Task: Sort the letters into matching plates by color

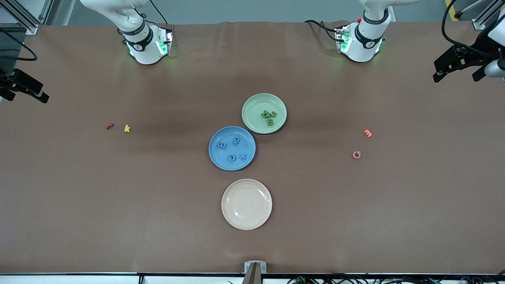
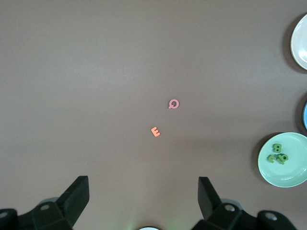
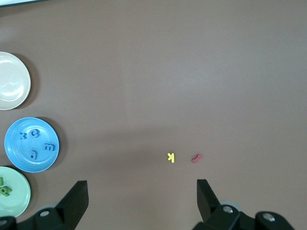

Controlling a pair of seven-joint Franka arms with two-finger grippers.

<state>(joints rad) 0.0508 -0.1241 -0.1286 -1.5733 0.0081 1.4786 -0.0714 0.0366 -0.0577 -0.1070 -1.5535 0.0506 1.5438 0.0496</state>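
Sorting looks done, both arms parked. At the right arm's end of the table, the right gripper (image 1: 23, 87) hangs w/ jaws spread wide, nothing in them, well apart from the blue plate (image 1: 215, 157); the arm waits. Between it and that plate lie a red letter (image 1: 109, 126) and a yellow letter (image 1: 127, 128), side by side on the brown table (image 1: 118, 205), neither part of the job. Mid-table, the blue plate holds four blue letters (image 1: 232, 150), spaced apart inside its rim. Touching or nearly touching it, farther from the front camera, the pale green plate (image 1: 252, 122) carries green letters (image 1: 269, 116) bunched in a clump; three are there. Nearer the camera than the blue plate, a cream plate (image 1: 236, 217) sits bare. Toward the left arm's end, well apart from the blue plate, an orange letter (image 1: 367, 133) and a pink letter (image 1: 356, 154) stay on the cloth. The left gripper (image 1: 459, 65) hangs there too, jaws released, holding nothing. Judgement: no blue or green pieces left loose, so little or nothing remains.
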